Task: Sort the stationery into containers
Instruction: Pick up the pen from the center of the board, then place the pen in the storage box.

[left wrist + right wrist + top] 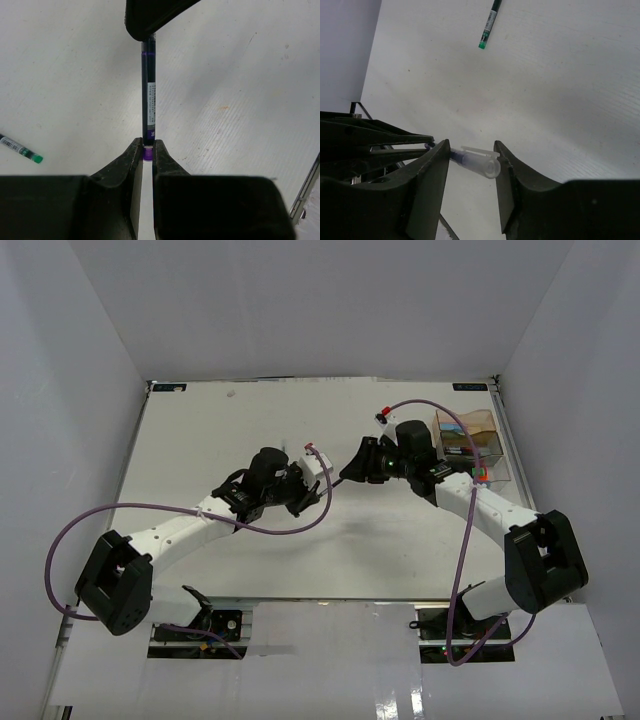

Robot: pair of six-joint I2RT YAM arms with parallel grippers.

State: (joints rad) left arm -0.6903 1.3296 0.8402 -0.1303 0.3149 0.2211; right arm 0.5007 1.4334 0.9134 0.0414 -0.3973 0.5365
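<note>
A dark pen with purple trim [149,95] hangs in the air over the table, pinched at its purple end by my left gripper [148,147], which is shut on it. Its other end carries a clear cap [482,162]. That cap lies between the jaws of my right gripper [471,152], which stand apart with a gap on the right side. In the top view both grippers meet mid-table, the left gripper [320,480] facing the right gripper [350,472]. The amber container [465,430] and the clear container [492,468] sit at the far right, with stationery inside.
A thin dark pen with a green tip [20,149] lies loose on the white table, also visible as the green-tipped pen [489,25] in the right wrist view. The table's front edge rail [306,195] is in view. White walls enclose the table.
</note>
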